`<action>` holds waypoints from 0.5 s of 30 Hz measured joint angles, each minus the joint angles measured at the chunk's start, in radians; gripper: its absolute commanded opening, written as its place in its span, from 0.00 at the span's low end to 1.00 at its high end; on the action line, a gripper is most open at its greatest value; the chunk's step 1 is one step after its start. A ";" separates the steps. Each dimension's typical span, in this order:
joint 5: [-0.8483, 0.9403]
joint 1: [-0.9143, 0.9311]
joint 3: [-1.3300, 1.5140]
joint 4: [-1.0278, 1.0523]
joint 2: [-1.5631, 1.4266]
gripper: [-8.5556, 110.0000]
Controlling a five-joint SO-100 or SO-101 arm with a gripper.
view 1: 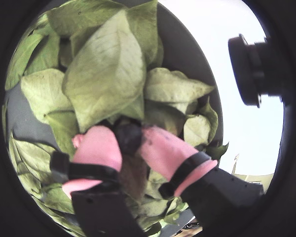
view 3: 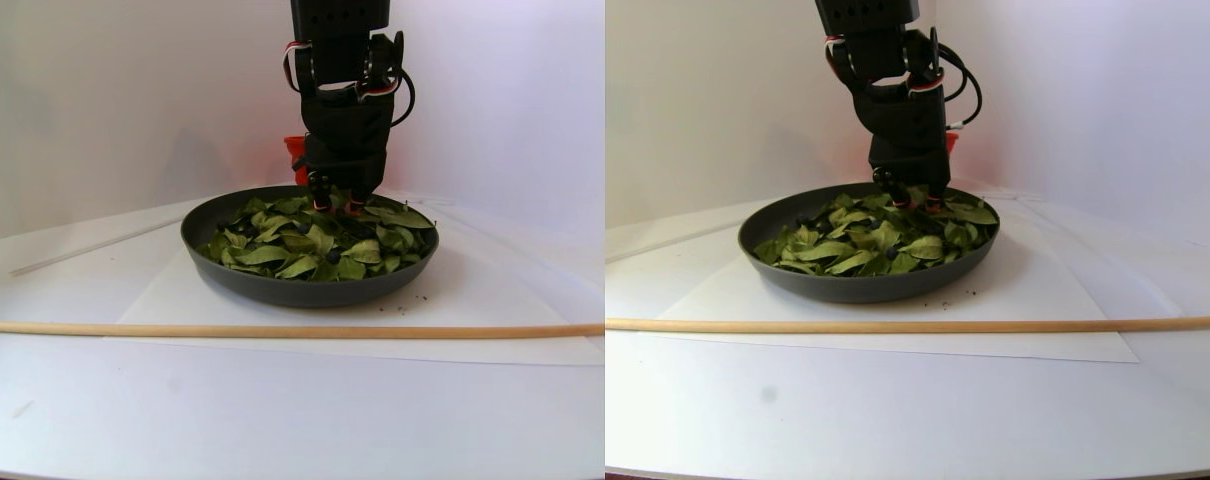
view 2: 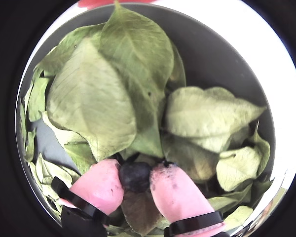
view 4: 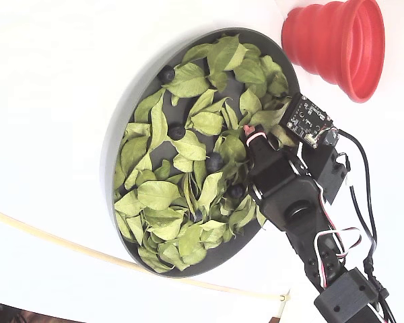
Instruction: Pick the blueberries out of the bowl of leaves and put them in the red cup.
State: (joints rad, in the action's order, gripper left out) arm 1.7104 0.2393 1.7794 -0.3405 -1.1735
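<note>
The gripper [view 2: 136, 178] is pinching one blueberry [view 2: 134, 175] at the bowl's [view 4: 121, 121] 3 o'clock edge in the fixed view, leaves [view 2: 93, 98] crowding around, since that's the side nearest the red cup [view 4: 337, 44].

1 bowl [view 4: 118, 128], 1 red cup [view 4: 337, 44], 1 wooden rod [view 3: 265, 330]. Blueberries [view 4: 177, 132]: 5 visible in fixed view. Leaves [view 4: 158, 195]: dozens, uncountable.

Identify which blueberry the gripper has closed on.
The blueberry pinched between the gripper's pink fingertips; the other blueberries lie loose among the leaves, untouched.
</note>
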 measured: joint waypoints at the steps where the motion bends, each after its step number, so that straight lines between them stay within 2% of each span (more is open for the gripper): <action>1: 0.000 -0.003 0.002 0.002 -0.003 0.15; 15: 0.000 -0.018 0.048 0.028 -0.089 0.15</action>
State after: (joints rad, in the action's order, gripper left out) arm 1.7104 0.2209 1.8270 -0.3129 -1.2625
